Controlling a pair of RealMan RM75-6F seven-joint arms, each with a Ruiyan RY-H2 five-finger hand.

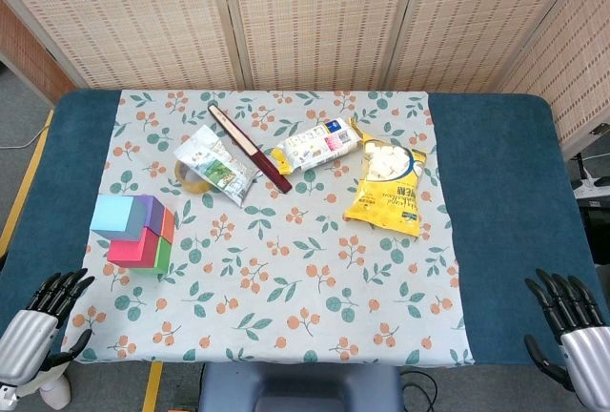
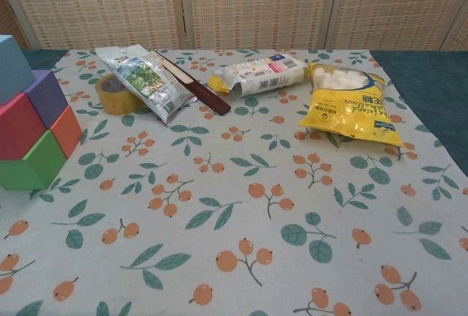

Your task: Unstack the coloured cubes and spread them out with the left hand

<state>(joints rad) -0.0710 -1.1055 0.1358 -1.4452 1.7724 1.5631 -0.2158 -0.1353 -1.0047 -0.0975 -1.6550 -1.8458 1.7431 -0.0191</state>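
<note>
The coloured cubes stand stacked at the left edge of the floral cloth. A light blue cube [image 1: 116,216] sits on top, over a purple cube [image 1: 152,212], a pink cube [image 1: 131,246], an orange cube [image 1: 169,224] and a green cube [image 1: 162,257]. The chest view shows the same stack at its left edge: blue cube [image 2: 13,67], purple cube [image 2: 45,96], pink cube [image 2: 18,126], orange cube [image 2: 67,130], green cube [image 2: 33,162]. My left hand [image 1: 38,321] hangs open at the near left corner, below the stack and apart from it. My right hand [image 1: 572,326] is open at the near right corner.
Behind the stack lie a roll of yellow tape [image 1: 191,178] under a snack packet [image 1: 217,164], a dark folded fan [image 1: 250,148], a white and yellow packet [image 1: 313,145] and a yellow bag of sweets [image 1: 386,188]. A woven screen [image 1: 315,11] backs the table.
</note>
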